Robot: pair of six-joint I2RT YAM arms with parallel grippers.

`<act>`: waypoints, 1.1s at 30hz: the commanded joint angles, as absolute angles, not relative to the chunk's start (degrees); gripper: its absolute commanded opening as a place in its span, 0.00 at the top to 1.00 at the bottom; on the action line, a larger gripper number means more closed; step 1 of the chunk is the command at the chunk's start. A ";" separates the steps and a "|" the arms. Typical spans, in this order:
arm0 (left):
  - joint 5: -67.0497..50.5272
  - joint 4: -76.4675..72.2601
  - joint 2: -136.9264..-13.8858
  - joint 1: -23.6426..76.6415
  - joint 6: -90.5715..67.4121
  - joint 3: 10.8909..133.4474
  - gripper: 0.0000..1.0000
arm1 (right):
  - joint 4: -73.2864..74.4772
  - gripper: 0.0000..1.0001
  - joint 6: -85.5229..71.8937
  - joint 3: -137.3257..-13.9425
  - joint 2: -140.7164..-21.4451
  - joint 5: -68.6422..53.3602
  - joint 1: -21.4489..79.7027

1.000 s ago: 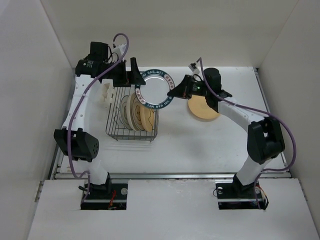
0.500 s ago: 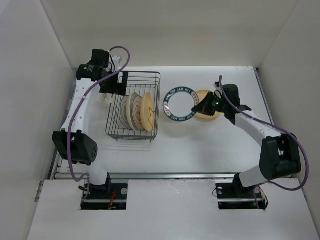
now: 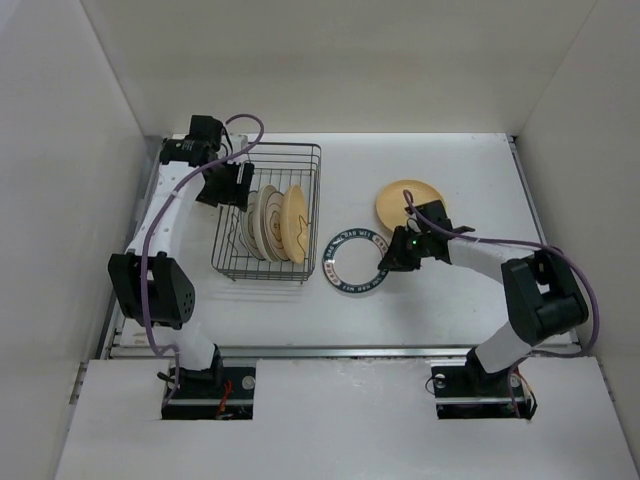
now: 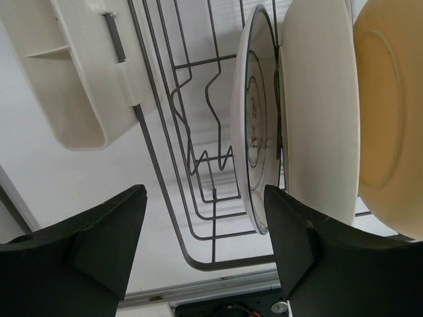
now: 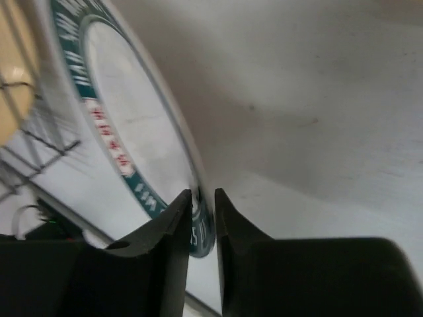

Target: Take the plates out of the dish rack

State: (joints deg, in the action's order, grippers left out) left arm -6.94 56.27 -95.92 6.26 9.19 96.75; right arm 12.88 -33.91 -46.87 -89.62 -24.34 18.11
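Wire rack (image 3: 285, 147) holds four plates (image 3: 268, 222) on edge, faces sideways.
Left pincer (image 4: 205, 198) gapes open; right pincer (image 5: 202, 195) grips green-ringed plate (image 3: 355, 262), near-flat on bench (image 3: 450, 310).

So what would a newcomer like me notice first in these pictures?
Probably the white plate with the green lettered ring, just right of the dish rack, its rim between the right gripper's fingers. Next come the plates standing on edge in the rack, with the open left gripper poised beside them. A tan plate lies flat on the table behind the right gripper.
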 commanded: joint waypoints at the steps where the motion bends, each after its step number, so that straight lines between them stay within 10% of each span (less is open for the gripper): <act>1: -8.26 58.79 -98.08 6.06 8.71 97.73 0.31 | 13.89 0.72 -30.59 -47.55 -92.10 -19.70 18.81; 4: -9.66 59.50 -99.23 6.06 8.70 97.73 0.32 | 14.41 0.49 -30.59 -48.07 -92.11 -19.07 18.81; 8: -11.60 60.64 -101.68 6.06 8.70 98.52 0.40 | 15.90 0.42 -29.97 -49.47 -92.11 -17.94 19.34; 17: -14.06 63.72 -105.29 6.06 7.65 101.95 1.00 | 19.50 0.31 -29.44 -52.12 -88.95 -15.30 19.86; 33: -1.77 62.07 -100.29 6.06 2.10 121.19 1.00 | 26.72 0.18 -27.07 -61.69 -82.63 -10.55 19.86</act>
